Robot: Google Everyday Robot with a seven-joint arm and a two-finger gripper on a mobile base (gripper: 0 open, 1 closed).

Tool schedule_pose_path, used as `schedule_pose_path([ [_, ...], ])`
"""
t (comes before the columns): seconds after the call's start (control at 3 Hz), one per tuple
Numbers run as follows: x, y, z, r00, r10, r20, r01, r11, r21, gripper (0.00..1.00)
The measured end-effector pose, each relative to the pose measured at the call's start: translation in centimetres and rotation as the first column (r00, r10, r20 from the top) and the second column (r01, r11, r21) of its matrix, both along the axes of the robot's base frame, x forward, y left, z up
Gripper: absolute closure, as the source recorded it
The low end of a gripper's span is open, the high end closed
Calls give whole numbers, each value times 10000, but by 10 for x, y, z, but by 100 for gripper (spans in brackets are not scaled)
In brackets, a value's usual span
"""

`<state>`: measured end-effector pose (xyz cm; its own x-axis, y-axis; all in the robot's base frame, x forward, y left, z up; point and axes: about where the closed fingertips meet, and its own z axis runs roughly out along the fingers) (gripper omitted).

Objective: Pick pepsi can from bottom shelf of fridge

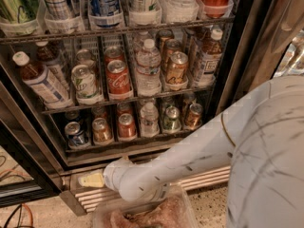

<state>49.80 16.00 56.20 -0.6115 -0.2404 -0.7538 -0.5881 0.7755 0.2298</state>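
The fridge (237, 56) stands open in front of me, its wire racks full of drinks. On the bottom shelf (133, 144) the dark-blue pepsi can (76, 134) stands in the leftmost lane, next to a gold-brown can (101, 129) and a red cola can (126, 126). My gripper (90, 179) is at the end of the white arm, low in front of the ribbed steel grille (209, 177). It is below the bottom shelf, slightly right of the pepsi can and apart from it. It holds nothing that I can see.
Further right on the bottom shelf are a water bottle (148, 119), a green can (171, 119) and a brown can (192, 115). A clear plastic tub (147, 215) sits on the floor under the arm. The door frame (23, 175) runs at lower left.
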Motion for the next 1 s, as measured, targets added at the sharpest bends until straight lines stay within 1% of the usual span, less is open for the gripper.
schedule_pose_path([
  [0.33, 14, 2, 1, 9984, -418, 390, 414, 9991, 115, 1],
  [0.67, 26, 5, 0, 9973, -581, 454, 560, 9973, 472, 11],
  [1.0, 35, 15, 2, 9982, -333, 493, 288, 9957, 882, 12],
])
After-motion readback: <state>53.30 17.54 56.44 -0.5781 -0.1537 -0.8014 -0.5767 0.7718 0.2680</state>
